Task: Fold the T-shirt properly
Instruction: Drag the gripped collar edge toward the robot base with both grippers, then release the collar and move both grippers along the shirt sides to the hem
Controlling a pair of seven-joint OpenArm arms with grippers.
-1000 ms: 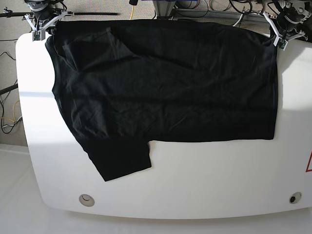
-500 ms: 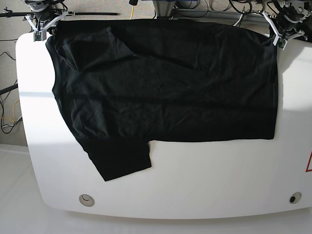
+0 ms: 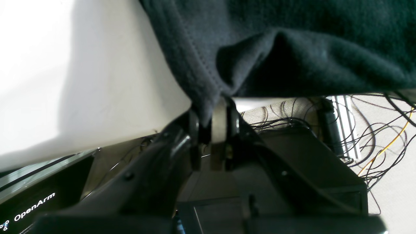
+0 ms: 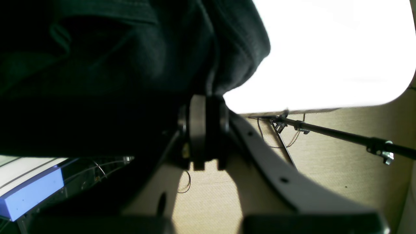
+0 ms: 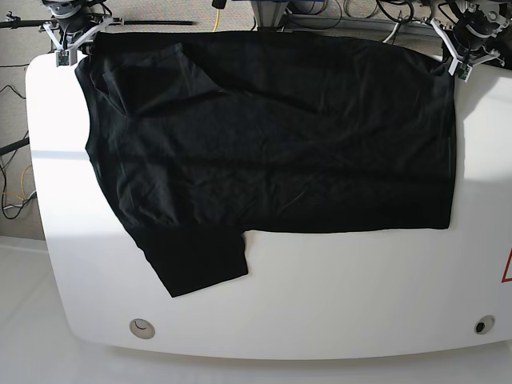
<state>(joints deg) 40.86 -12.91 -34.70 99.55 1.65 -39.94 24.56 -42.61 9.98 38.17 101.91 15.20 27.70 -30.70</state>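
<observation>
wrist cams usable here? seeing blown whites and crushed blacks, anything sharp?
Right wrist: table blown out to pure white, T-shirt crushed to near black, right end effector soft. Left wrist: table overexposed at left with a grey shadow beside the T-shirt; hem stitching readable, left end effector blurred. Base: even exposure, a sunlit band across the table, rim looks bowed by the lens.

Robotics lab: cables [image 3: 373, 130], white table [image 5: 336, 288].
</observation>
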